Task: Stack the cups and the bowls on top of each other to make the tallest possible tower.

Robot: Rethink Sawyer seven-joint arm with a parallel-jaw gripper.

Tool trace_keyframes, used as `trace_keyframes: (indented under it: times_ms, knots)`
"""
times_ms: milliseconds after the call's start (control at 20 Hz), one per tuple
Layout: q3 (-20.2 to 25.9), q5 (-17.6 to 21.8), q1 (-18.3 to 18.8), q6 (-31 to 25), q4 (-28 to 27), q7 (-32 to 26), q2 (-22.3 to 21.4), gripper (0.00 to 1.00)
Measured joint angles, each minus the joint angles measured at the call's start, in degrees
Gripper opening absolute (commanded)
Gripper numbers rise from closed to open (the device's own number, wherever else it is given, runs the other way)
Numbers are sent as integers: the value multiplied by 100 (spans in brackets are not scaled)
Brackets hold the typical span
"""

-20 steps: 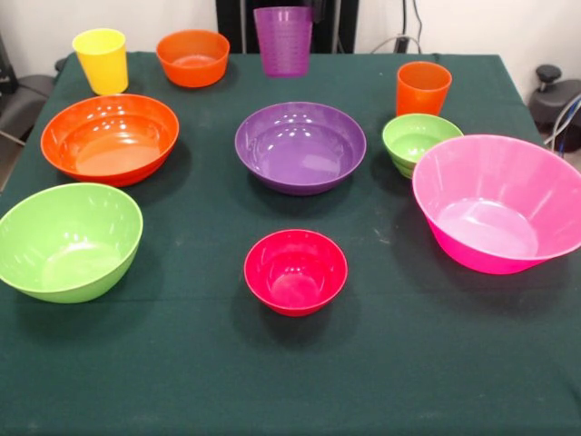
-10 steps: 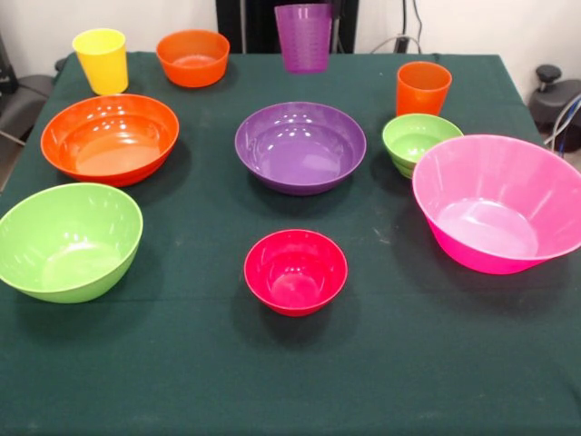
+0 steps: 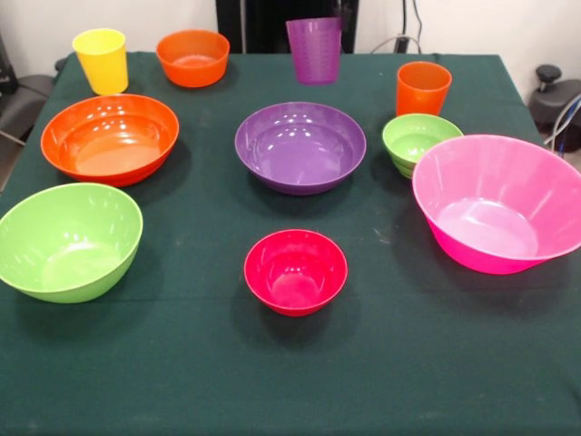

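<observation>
Nothing is stacked yet: all ten pieces stand apart on the green-clothed table (image 3: 182,372). The small red-magenta bowl (image 3: 295,271) sits empty near the front, and the small orange bowl (image 3: 192,57) is well away at the back, just beside the yellow cup (image 3: 101,60). The translucent purple cup (image 3: 314,50) is upright at the far edge, behind the purple bowl (image 3: 300,146). Whether its base touches the cloth I cannot tell. The orange cup (image 3: 423,88) stands just behind the small green bowl (image 3: 421,143), and both are close to the huge pink bowl (image 3: 497,202). The large orange bowl (image 3: 110,138) and the lime green bowl (image 3: 69,241) fill the other side.

No gripper can be made out against the dark background behind the purple cup, so I cannot say whether it is spread, pressed together or pinching anything.

These look like thin, glossy plastic — light, stiff enough to keep shape, and probably slick under a pad. The bowls' flared walls offer no parallel faces, so a pinch over the rim, one pad inside and one outside, seems the surest hold. The cups taper, so gripping near the rim should resist slipping downward. Being light, any piece could skate or tip if nudged — especially the tall cups.
</observation>
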State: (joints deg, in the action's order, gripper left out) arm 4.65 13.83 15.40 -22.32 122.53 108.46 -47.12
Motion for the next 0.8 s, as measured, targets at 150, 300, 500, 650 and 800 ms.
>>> trace_keyframes:
  times_ms: [150,300,500,650,800]
  knots:
    - [-50,-15,-77,19,-7,0,150,0]
    - [-83,-31,-155,19,-14,0,283,0]
    - [-104,-55,-194,20,-22,0,401,0]
    - [-118,-59,-204,20,-21,0,446,0]
    - [-136,-72,-213,20,-23,0,470,0]
